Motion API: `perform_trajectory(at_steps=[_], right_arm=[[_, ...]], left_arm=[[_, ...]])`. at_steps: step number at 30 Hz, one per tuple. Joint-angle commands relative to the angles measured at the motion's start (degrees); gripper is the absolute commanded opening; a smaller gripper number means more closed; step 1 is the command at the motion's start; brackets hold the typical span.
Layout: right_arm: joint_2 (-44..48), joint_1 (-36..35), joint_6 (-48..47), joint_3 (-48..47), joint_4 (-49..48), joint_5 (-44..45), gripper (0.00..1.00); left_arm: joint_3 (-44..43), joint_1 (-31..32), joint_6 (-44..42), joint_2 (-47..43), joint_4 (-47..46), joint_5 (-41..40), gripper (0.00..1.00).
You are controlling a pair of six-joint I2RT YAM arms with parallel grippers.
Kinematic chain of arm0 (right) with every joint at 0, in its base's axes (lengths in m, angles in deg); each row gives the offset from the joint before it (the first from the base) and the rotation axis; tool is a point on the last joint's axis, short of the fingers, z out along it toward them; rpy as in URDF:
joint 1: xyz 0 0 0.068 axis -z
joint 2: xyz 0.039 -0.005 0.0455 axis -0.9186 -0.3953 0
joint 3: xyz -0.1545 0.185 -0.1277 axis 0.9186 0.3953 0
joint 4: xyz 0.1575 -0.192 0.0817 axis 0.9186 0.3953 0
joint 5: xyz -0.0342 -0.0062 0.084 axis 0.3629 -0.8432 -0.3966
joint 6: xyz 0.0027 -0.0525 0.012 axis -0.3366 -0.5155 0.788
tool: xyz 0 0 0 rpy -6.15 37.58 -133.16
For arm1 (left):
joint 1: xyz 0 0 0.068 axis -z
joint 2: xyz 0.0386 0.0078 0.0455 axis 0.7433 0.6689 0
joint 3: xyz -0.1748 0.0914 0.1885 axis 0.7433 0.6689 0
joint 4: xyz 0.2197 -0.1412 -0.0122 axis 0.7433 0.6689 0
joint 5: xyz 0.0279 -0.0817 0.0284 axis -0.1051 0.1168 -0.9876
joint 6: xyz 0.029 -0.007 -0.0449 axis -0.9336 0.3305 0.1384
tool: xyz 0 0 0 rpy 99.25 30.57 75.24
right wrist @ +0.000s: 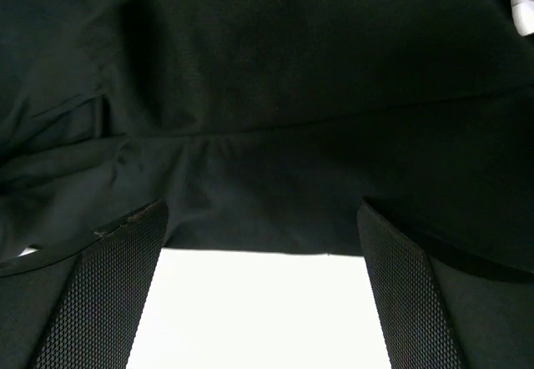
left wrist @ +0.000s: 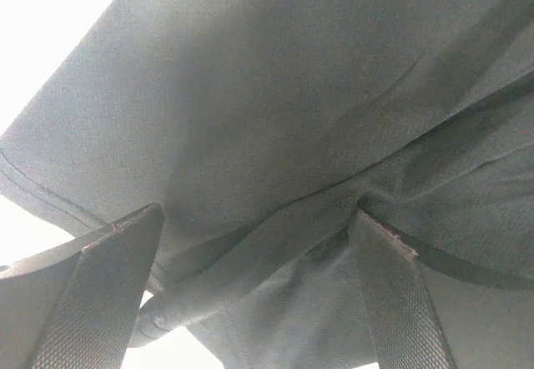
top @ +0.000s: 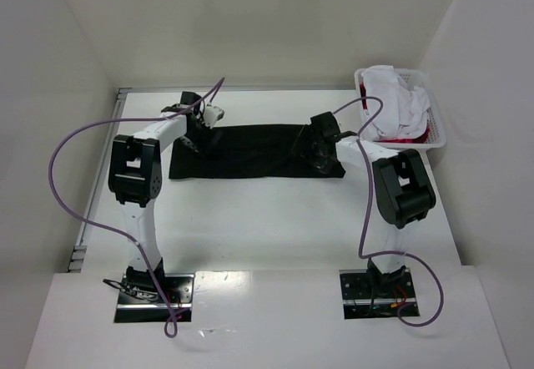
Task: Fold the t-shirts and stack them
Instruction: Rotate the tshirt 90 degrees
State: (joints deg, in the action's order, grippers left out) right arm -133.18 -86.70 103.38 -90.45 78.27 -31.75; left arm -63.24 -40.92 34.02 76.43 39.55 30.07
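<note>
A plain black t-shirt point(top: 250, 152) lies in a long, narrow, wrinkled strip across the middle of the table. My left gripper point(top: 193, 141) is down at its left end, and my right gripper point(top: 317, 156) is down at its right end. In the left wrist view the gripper point(left wrist: 257, 214) is open, with wrinkled black cloth point(left wrist: 292, 93) lying between the fingers. In the right wrist view the gripper point(right wrist: 260, 210) is open, with bare white table between the fingers and the shirt's edge point(right wrist: 292, 68) at the fingertips. White t-shirts point(top: 396, 102) and a red one point(top: 402, 139) are bunched in the basket.
A white plastic lattice basket point(top: 436, 135) stands at the back right, against the right wall. White walls close in the table at the back and both sides. Purple cables loop from each arm.
</note>
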Motion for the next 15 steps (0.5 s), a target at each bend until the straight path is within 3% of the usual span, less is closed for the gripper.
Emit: perform_trajectory(at_steps=[1, 6, 15], right_arm=[[-2.4, 0.0, 0.5, -2.9, -2.8, 1.1, 0.99], [-4.9, 0.0, -0.1, -4.7, -3.9, 1.1, 0.99], [-11.1, 0.0, -1.9, -11.7, -3.1, 3.7, 0.99]], left_arm=[[4.7, 2.7, 7.6, 0.7, 7.4, -0.1, 0.99], [8.6, 1.5, 12.9, -0.4, 6.3, 2.8, 0.99], [16.4, 8.2, 18.2, -6.9, 6.3, 3.3, 0.99]])
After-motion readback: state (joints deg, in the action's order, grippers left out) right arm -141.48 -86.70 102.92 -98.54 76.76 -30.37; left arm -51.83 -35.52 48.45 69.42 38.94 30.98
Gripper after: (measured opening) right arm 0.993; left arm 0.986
